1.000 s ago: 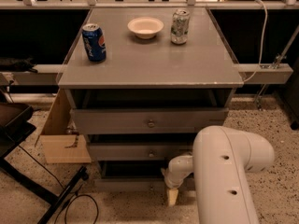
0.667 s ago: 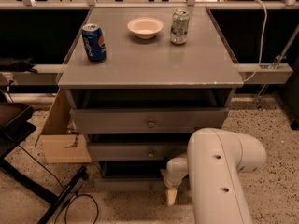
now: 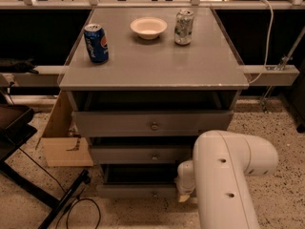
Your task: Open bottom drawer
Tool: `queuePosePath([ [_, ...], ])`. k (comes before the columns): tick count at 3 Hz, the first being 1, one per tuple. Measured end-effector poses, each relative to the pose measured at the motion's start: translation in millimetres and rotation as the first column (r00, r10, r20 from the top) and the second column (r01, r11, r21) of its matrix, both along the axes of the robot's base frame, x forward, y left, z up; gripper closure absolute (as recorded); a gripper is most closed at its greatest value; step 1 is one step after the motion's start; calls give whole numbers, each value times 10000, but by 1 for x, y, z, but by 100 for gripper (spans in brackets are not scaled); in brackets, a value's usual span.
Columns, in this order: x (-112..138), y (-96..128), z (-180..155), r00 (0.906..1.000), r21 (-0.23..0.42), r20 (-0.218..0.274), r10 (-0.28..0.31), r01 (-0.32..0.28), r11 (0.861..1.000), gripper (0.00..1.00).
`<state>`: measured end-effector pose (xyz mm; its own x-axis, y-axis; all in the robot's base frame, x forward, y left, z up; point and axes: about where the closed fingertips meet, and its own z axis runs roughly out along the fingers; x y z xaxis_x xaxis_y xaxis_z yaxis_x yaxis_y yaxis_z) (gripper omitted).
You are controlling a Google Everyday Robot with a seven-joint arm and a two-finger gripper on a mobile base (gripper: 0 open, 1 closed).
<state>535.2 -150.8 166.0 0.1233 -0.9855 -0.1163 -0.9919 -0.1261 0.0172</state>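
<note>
Bottom drawer (image 3: 128, 191): grey, slim front, small round knob (image 3: 154, 193) at centre; lowest of three in the grey cabinet (image 3: 76, 101), near the floor, front standing forward with a dark gap above it.
Hand (image 3: 183, 197): at the drawer front's right end, low beside the white arm (image 3: 228, 175); whether wide or narrow cannot be told.
Surface (image 3: 152, 66): blue cola can (image 3: 96, 43) left, white bowl (image 3: 148, 27) rear centre, silver-green can (image 3: 183, 26) just right of it.
Cardboard box (image 3: 62, 137): left of the cabinet.

White arm (image 3: 232, 174) low in front, gripper (image 3: 184, 196) downward beneath its wrist
</note>
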Motion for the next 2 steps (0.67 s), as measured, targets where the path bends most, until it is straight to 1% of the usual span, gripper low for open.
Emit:
queuePosePath([
  [1, -30, -38, 26, 9990, -723, -424, -147, 116, 9973, 74],
  [2, -58, -60, 33, 9951, -1036, -890, -421, 328, 9941, 96],
])
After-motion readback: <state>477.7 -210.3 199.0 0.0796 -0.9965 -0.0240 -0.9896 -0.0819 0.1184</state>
